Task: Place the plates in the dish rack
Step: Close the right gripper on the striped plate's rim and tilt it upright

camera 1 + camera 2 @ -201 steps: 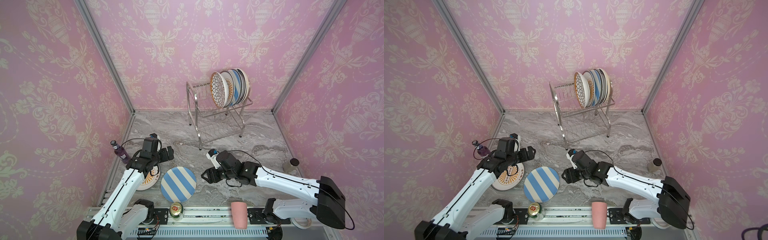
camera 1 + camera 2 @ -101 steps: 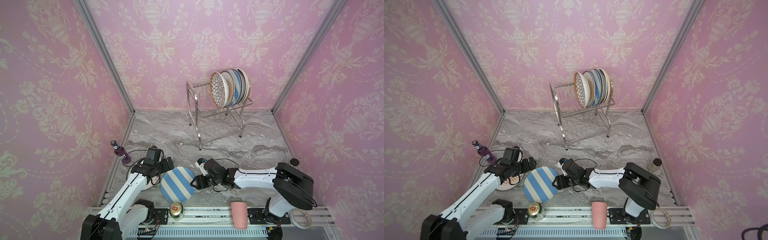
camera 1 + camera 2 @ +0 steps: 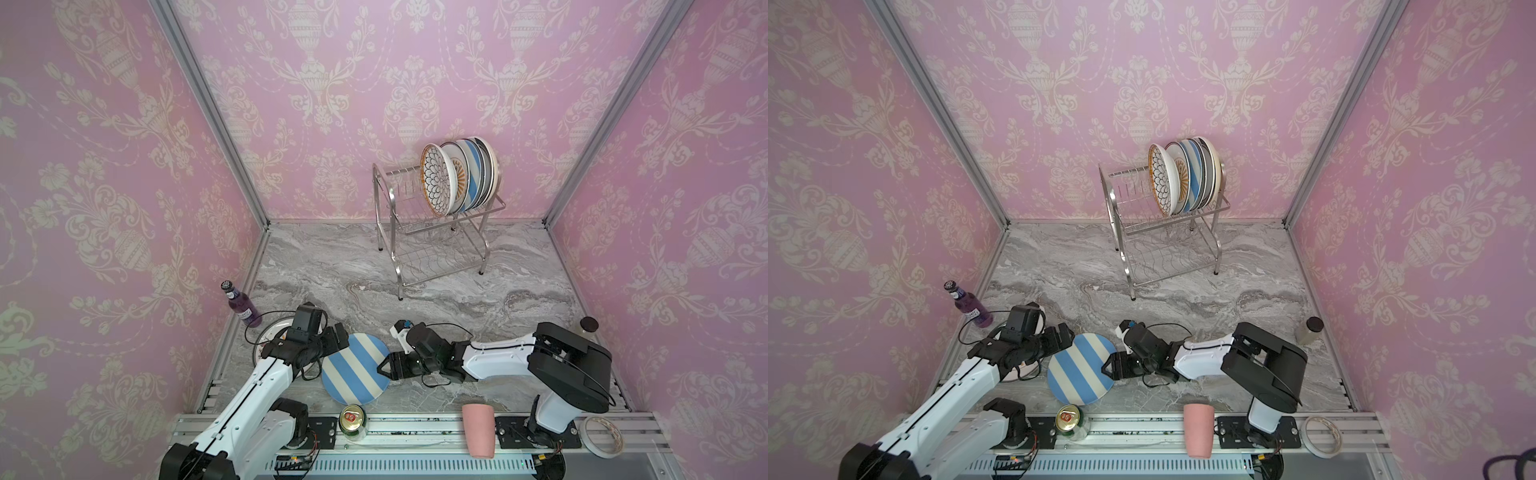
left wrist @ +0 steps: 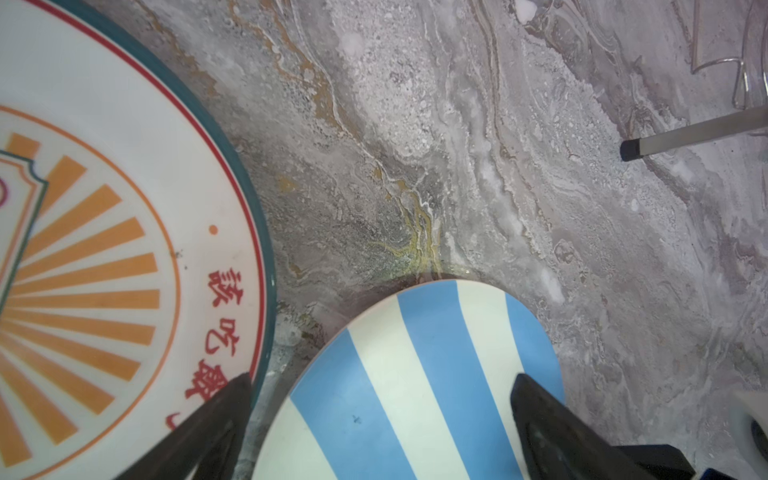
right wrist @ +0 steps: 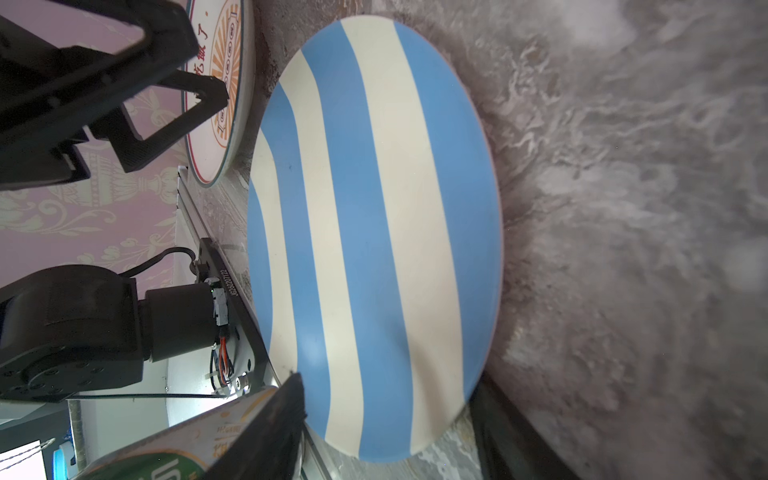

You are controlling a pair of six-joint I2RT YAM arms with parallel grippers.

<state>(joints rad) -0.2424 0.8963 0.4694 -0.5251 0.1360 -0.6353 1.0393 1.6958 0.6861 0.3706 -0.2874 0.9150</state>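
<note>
A blue-white striped plate [image 3: 353, 372] [image 3: 1079, 370] lies near the table's front edge. My right gripper [image 3: 382, 369] [image 5: 386, 380] is open at its right rim, with one finger on each side of the edge. My left gripper [image 3: 338, 343] [image 4: 382, 376] hovers open over the plate's left rim. An orange-sunburst plate [image 3: 270, 332] [image 4: 104, 249] lies flat to the left, partly hidden under my left arm. The steel dish rack [image 3: 436, 249] stands at the back. Several plates stand upright on its upper tier, with a petal-patterned one [image 3: 434, 180] in front.
A purple bottle [image 3: 243, 307] stands by the left wall. A drink can [image 3: 353, 419], a pink cup [image 3: 478, 430] and a tape roll [image 3: 602, 436] sit on the front rail. A dark-lidded jar [image 3: 588, 324] is at the right wall.
My right arm has swung left and brought its jaws to the striped plate's right rim. My left gripper has come down and forward to the striped plate's left rim.
</note>
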